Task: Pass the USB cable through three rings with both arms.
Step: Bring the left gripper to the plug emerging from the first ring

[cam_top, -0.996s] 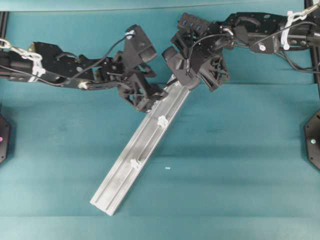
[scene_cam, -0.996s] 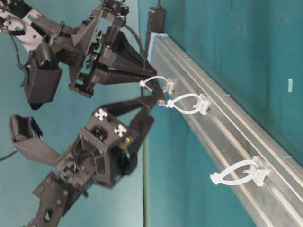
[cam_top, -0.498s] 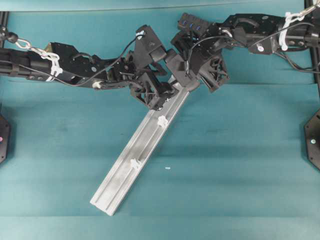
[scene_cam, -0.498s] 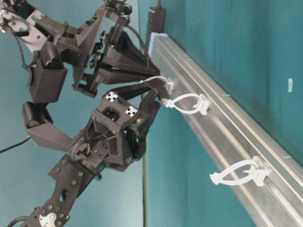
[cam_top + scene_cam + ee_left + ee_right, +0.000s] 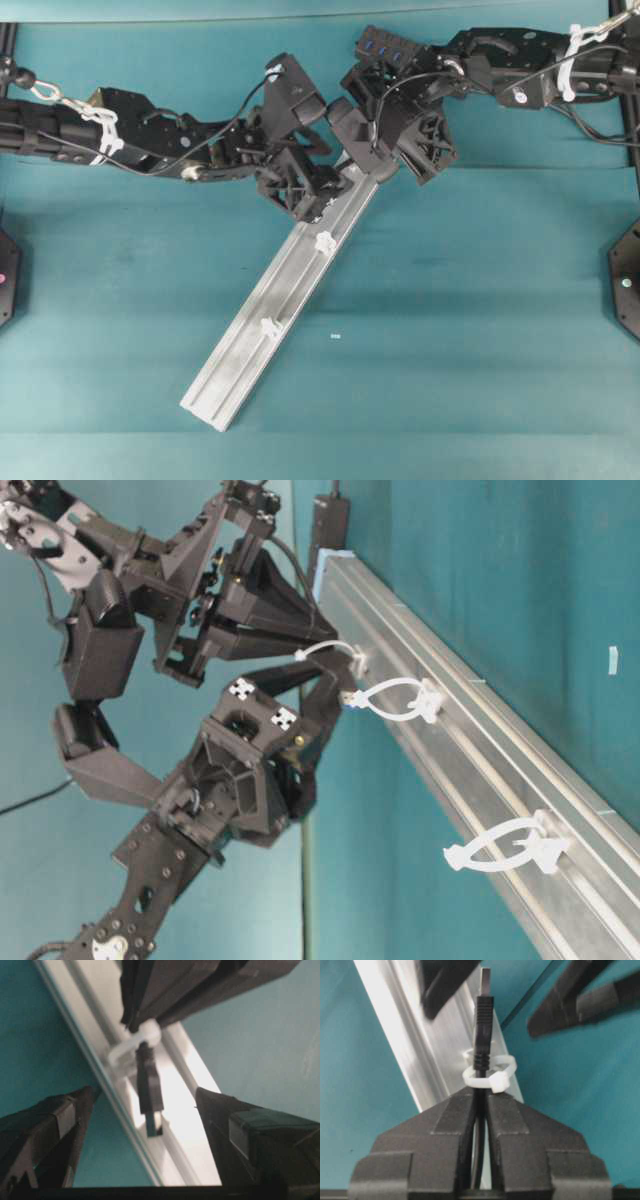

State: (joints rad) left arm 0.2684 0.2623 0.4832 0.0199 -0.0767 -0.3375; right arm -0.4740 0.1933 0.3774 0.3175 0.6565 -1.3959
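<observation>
- Two black skeletal grippers meet at the upper end of a long silver aluminium rail (image 5: 285,300) in the overhead view: the left gripper (image 5: 310,185) from the left, the right gripper (image 5: 365,150) from the right. A black multi-port hub (image 5: 388,47) lies behind the right one. Two whitish plastic ring clips (image 5: 324,241) show farther down the rail; the third is hidden beneath the grippers.
- At table level, the plug of the thin black USB cable (image 5: 343,694) pokes out of the first ring (image 5: 330,652), just short of the second ring (image 5: 390,699).
- From the left wrist, the plug (image 5: 149,1090) hangs between widely spread fingers (image 5: 50,1125), touching neither.
- From the right wrist, the right gripper's fingers (image 5: 445,1125) are pressed together on the cable just behind the ring (image 5: 487,1077), with the plug (image 5: 484,1020) sticking through it.
</observation>
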